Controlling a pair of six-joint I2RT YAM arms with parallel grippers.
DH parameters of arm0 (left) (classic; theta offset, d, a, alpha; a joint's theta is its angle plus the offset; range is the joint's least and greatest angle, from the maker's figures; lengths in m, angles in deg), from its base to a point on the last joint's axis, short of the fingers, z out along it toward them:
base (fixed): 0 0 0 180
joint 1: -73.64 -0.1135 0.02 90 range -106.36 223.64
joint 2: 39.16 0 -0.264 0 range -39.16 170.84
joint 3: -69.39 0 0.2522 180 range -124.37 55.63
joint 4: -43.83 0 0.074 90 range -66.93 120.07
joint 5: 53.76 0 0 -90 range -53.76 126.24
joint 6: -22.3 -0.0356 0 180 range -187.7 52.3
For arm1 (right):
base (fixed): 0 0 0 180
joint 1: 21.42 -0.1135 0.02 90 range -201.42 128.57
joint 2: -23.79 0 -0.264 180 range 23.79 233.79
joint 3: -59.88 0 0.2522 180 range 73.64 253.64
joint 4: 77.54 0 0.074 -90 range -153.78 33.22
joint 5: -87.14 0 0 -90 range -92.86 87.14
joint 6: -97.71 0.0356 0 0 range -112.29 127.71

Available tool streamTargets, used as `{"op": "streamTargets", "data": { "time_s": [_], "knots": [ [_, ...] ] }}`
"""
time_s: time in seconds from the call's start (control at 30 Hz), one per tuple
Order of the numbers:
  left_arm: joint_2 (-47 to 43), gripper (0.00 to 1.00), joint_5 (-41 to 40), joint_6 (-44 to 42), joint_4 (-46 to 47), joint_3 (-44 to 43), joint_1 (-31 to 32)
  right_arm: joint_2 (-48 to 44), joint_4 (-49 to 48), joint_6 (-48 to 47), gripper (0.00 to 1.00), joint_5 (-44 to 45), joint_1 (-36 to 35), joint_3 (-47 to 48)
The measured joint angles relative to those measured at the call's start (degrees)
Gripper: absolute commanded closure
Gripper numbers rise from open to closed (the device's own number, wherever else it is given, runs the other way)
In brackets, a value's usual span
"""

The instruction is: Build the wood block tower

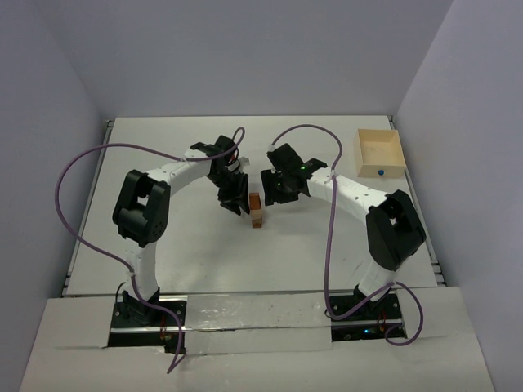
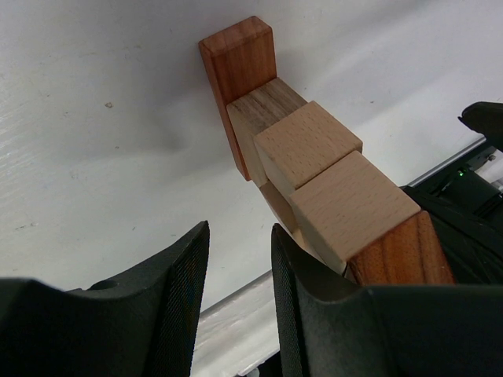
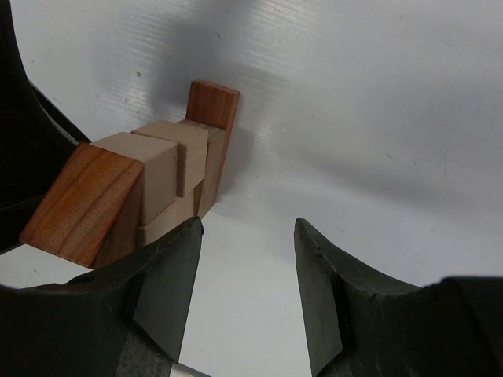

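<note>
While the two arms bend inward over the middle of the white tabletop (image 1: 188, 261), the wood block tower (image 1: 258, 212) stands upright between their tips. The left claw (image 1: 235, 201) hangs just to its left and the right claw (image 1: 274, 189) just to its right and a little farther back.

From the left wrist, the stack runs away from the camera. A reddish-brown wedge (image 2: 401, 255) is nearest, on top. Below it are two light tan cubes (image 2: 351, 208), then a greyer tan block (image 2: 266, 108). A reddish-brown bar (image 2: 240, 59) lies flat under the lowest part. The blocks sit slightly staggered rather than flush.

Both of the left claw's black fingers (image 2: 177, 302) stand apart with only bare tabletop in the gap, and the tower lies off to one side of them. The right claw is spread too, with nothing between its fingers (image 3: 322, 290). One of them overlaps the lower blocks in its own view, and I cannot tell whether it touches them.

An open light-wood box (image 1: 378, 135) sits well apart at the far right, with a small blue object (image 1: 381, 172) inside.
</note>
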Motion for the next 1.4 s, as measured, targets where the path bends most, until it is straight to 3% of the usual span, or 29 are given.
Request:
{"op": "streamTargets", "data": {
  "time_s": [0.67, 1.07, 1.4],
  "knots": [
    [0.1, 0.52, 0.0, 0.0, 0.0, -0.6, 0.0, 0.0, 0.0, 0.0, 0.42, -0.3, 0.0, 0.0],
    [-0.3, 0.68, -2.2, -0.2, 0.0, 0.1, -0.7, 0.0, 0.0, 0.1, 0.42, -0.3, 0.0, 0.0],
    [0.7, 0.60, -4.9, -0.5, -0.9, -3.1, -2.7, 0.0, 0.0, 0.2, 0.41, -0.2, 0.0, 0.0]
  ]
}}
